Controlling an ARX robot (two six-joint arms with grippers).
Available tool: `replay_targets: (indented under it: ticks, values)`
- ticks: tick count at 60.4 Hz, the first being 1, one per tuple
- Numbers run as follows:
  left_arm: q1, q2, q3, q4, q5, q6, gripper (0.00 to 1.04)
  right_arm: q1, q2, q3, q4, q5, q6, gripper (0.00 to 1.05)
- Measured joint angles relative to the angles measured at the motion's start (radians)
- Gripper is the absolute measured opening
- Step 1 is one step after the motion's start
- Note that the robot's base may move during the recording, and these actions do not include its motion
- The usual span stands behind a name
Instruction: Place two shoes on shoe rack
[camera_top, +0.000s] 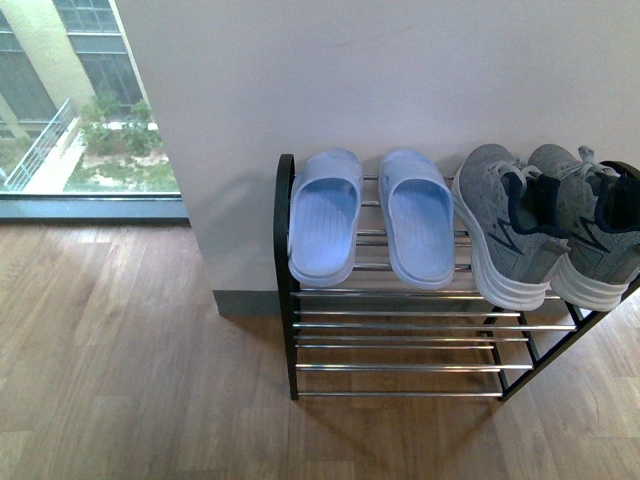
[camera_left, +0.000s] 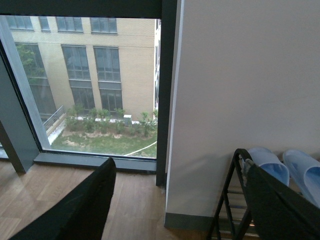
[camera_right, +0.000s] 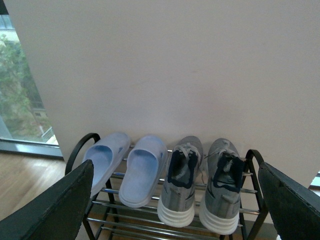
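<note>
You see the rack (camera_top: 288, 300) standing on the wood floor (camera_top: 120, 350) against the white wall (camera_top: 350, 80), with black side frames rounded at the top and thin chrome rods across its tiers. All four shoes sit on its top tier, toes toward the wall, heels toward you.

The two slides (camera_top: 326, 215) are on the left half, pale blue rubber with one broad strap and a ribbed footbed; they lie side by side, close but not touching. The two sneakers (camera_top: 505, 225) fill the right half: grey knit uppers, thick white ridged soles, dark navy collars and grey laces. In the front view their heels overhang the front rod. In the right wrist view the sneakers (camera_right: 182, 182) stand just beside the slides (camera_right: 142, 167).

Neither arm shows in the front view. In the left wrist view the left end effector (camera_left: 180, 210) has its dark fingers (camera_left: 80, 210) wide apart, holding nothing, facing the window (camera_left: 90, 85) and the rack's left end. In the right wrist view the right end effector (camera_right: 175, 210) is likewise spread wide and empty, facing the rack from the front.
</note>
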Motion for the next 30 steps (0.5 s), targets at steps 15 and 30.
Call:
replay_targets:
  ticks: [15, 30]
  values:
    - [0.001, 0.0, 0.0, 0.0, 0.006, 0.003, 0.95, 0.0, 0.0, 0.0, 0.0, 0.006, 0.0, 0.95]
    - [0.001, 0.0, 0.0, 0.0, 0.003, 0.003, 0.95, 0.0, 0.0, 0.0, 0.0, 0.004, 0.0, 0.95]
